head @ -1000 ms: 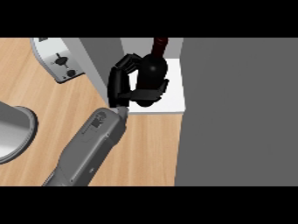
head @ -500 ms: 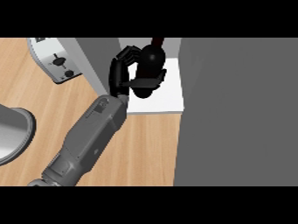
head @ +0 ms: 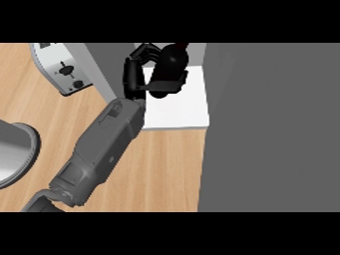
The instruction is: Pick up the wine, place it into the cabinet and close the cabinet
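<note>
We see the wine bottle [head: 175,57] enclosed by the left hand [head: 163,87], its fingers [head: 132,74] curled round the bottle's left side; it hangs over the cabinet's white shelf [head: 183,112], at the wooden worktop's [head: 161,169] far right edge, beside a toaster [head: 66,69]; its long axis is roughly upright, neck pointing up.
</note>
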### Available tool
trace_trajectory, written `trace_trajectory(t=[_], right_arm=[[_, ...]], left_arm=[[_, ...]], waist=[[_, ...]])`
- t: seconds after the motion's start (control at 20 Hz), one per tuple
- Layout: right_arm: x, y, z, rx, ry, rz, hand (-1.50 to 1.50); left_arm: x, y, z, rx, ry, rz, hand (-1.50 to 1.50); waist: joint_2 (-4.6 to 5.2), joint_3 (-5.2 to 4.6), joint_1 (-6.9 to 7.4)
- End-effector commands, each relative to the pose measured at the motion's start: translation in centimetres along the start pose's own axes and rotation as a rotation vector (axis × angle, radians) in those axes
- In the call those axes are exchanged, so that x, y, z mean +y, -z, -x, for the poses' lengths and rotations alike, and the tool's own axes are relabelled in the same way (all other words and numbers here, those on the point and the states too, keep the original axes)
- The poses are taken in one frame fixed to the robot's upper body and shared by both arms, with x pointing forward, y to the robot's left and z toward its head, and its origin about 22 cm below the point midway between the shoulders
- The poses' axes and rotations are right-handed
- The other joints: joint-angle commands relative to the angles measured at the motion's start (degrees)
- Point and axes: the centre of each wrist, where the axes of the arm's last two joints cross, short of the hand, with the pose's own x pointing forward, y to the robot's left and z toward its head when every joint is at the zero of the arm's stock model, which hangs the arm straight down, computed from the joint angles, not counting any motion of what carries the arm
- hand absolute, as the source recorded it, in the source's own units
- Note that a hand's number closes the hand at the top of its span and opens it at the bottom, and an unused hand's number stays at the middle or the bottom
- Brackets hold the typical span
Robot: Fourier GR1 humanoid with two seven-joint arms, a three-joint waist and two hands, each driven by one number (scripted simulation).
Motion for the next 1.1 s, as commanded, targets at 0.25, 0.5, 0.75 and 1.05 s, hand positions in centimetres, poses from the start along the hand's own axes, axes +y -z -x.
trace_trajectory(t=[0.25, 0.5, 0.75, 1.05], right_arm=[[0.7, -1.7, -1.0, -0.051, 0.047, -0.043, -1.50], [0.2, -0.7, -1.5, -0.053, 0.054, -0.062, -1.50], [1.2, -2.0, -1.2, -0.067, 0.058, -0.057, -1.50], [-0.1, -1.9, -0.7, -0.055, 0.051, -0.047, -1.50]], left_arm=[[0.0, 1.6, -0.1, 0.062, -0.040, -0.048, 1.50], [0.9, 0.8, 1.3, 0.090, -0.109, -0.119, 1.50], [2.4, 2.3, 0.8, 0.118, -0.136, -0.136, 1.50], [1.6, 0.4, 2.3, 0.130, -0.134, -0.105, 1.50]], waist=[[0.27, -0.01, -0.48], [0.64, -0.04, -1.39], [0.68, -0.03, -1.65], [0.62, 0.03, -1.48]])
